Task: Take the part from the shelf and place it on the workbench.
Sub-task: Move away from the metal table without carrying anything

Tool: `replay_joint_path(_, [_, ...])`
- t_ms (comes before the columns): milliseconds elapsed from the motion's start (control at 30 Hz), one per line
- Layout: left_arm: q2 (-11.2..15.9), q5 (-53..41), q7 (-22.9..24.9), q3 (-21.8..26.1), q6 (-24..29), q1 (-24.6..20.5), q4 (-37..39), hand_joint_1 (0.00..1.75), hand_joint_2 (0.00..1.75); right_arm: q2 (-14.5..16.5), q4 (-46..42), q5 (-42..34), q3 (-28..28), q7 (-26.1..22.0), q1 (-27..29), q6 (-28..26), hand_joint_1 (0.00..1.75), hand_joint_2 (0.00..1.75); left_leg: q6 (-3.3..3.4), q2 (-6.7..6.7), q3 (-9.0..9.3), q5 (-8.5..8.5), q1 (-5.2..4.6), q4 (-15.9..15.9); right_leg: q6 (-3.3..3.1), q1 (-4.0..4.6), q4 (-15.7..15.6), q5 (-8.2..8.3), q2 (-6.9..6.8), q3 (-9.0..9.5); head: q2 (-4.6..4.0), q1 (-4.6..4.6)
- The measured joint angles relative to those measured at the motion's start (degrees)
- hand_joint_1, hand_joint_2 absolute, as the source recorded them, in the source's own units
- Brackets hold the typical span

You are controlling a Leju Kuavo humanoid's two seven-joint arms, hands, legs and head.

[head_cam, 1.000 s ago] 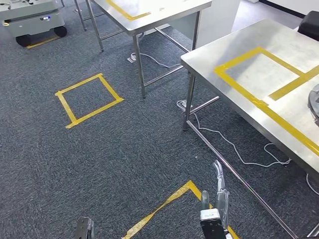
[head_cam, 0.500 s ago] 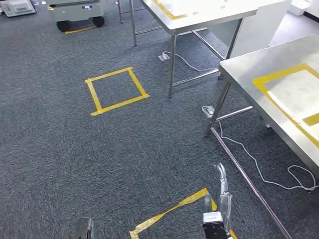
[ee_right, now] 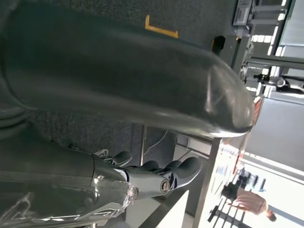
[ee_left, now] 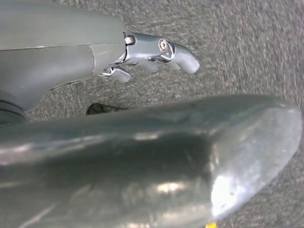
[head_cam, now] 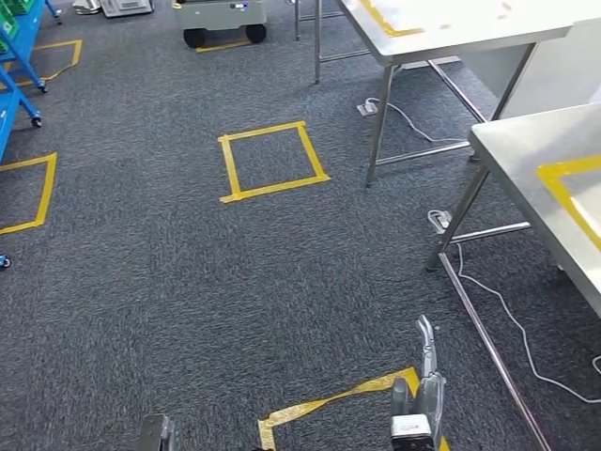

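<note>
Part not visible, so weight, stiffness & grip spot can't be judged yet; blue metal shelf frame (head_cam: 15,56) far left, steel workbench w/ yellow tape (head_cam: 538,178) right; right hand (head_cam: 420,399) & left hand (ee_left: 150,52) hang empty, fingers loosely apart.

Ahead of you the grey carpet (head_cam: 177,282) lies open; to your right the steel workbench (head_cam: 517,141) and its legs (head_cam: 454,225) block passage, a white cable (head_cam: 510,319) trails beneath, and a blue shelf (head_cam: 14,56) stands far left
</note>
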Motion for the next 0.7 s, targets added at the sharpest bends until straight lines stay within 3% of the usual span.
replay_joint_path(67, [0.12,0.02,-0.09,0.0,-0.04,-0.14,-0.03,0.0,0.0,0.01,-0.31,0.04,-0.06,-0.29,0.15,0.17,0.0,0.0,0.34,2.22,4.04,2.04,-0.24,-6.97,0.55,0.32,0.15,-0.38,-1.1,-0.02,0.0,0.0])
replay_joint_path(100, [0.14,0.02,-0.14,0.0,-0.06,-0.2,-0.04,0.0,0.0,0.01,-0.43,0.09,-0.1,-0.38,0.19,0.3,0.0,0.0,0.67,2.79,4.92,2.22,-0.37,-8.59,0.8,0.5,0.19,-0.57,-1.59,-0.01,0.0,0.07])
replay_joint_path(167, [0.21,0.03,-0.21,0.0,-0.02,-0.22,-0.04,0.0,0.0,0.01,-0.64,0.15,-0.17,-0.56,0.21,0.66,0.0,0.0,1.56,1.87,4.94,2.1,-0.53,-9.08,1.28,0.56,0.1,-0.78,-2.6,0.45,0.0,0.24])
replay_joint_path(200, [0.25,0.09,-0.22,0.0,0.02,-0.18,-0.04,0.0,0.0,0.01,-0.75,0.15,-0.2,-0.61,0.21,0.82,0.0,0.0,1.93,1.25,4.89,2.16,-0.5,-9.11,1.62,0.44,0.25,-1.03,-2.38,0.61,0.0,0.3])
replay_joint_path(267, [0.3,0.23,-0.22,0.01,0.07,-0.18,-0.06,0.0,0.0,0.01,-0.92,0.11,-0.23,-0.69,0.25,1.02,0.0,0.0,2.59,0.0,4.86,2.39,-0.28,-9.19,2.22,0.18,2.93,-2.93,0.19,-0.38,0.0,0.49])
replay_joint_path(333, [0.33,0.33,-0.22,0.02,0.08,-0.26,-0.08,0.0,0.0,0.0,-0.97,0.05,-0.31,-0.72,0.33,1.11,0.0,0.0,3.01,-1.23,4.75,2.51,-0.19,-9.2,2.44,0.08,10.13,-6.53,3.15,-3.82,0.0,0.73])
replay_joint_path(400, [0.37,0.35,-0.24,0.02,0.11,-0.28,-0.09,0.0,0.0,0.0,-0.97,0.02,-0.41,-0.73,0.45,1.16,0.0,0.0,3.19,-2.71,4.66,2.56,-0.25,-9.19,2.4,0.08,16.54,-8.51,3.87,-7.26,0.0,0.8])
replay_joint_path(433, [0.4,0.34,-0.27,0.02,0.16,-0.26,-0.09,0.0,0.0,0.0,-0.96,0.02,-0.48,-0.75,0.5,1.17,0.0,0.0,3.19,-3.53,4.69,2.58,-0.27,-9.18,2.33,0.06,16.83,-7.81,4.0,-7.65,0.0,0.8])
replay_joint_path(500, [0.42,0.33,-0.35,0.02,0.33,-0.26,-0.09,0.0,0.0,0.0,-0.97,0.06,-0.6,-0.84,0.54,1.19,0.0,0.0,3.04,-5.25,4.82,2.64,-0.21,-9.14,2.17,-0.15,10.98,-3.76,5.06,-5.24,0.0,0.8])
replay_joint_path(533, [0.41,0.33,-0.38,0.02,0.45,-0.29,-0.09,0.0,0.0,0.0,-0.97,0.1,-0.64,-0.92,0.57,1.2,0.0,0.0,2.84,-6.04,4.8,2.66,-0.24,-9.05,2.14,-0.38,6.85,-1.99,6.71,-3.4,0.0,0.82])
replay_joint_path(600, [0.37,0.34,-0.4,0.02,0.75,-0.42,-0.09,0.0,0.0,0.02,-0.97,0.16,-0.73,-1.08,0.65,1.23,0.0,0.0,2.24,-7.39,4.44,2.83,-0.22,-8.9,2.0,-0.7,1.73,-0.43,9.29,-1.1,0.0,0.79])
replay_joint_path(633, [0.34,0.35,-0.4,0.02,0.89,-0.44,-0.09,0.0,0.0,0.04,-0.97,0.16,-0.79,-1.15,0.68,1.27,0.0,0.0,1.82,-8.02,4.14,3.02,-0.11,-8.91,1.78,-0.64,1.12,-0.5,9.71,-0.83,0.0,0.78])
replay_joint_path(700, [0.24,0.35,-0.4,0.02,1.05,-0.35,-0.09,0.0,0.0,0.16,-0.98,0.15,-0.93,-1.34,0.67,1.4,0.0,0.0,0.99,-8.69,3.6,3.35,0.24,-9.03,0.99,-0.4,0.92,-0.12,8.29,-0.64,0.0,0.74])
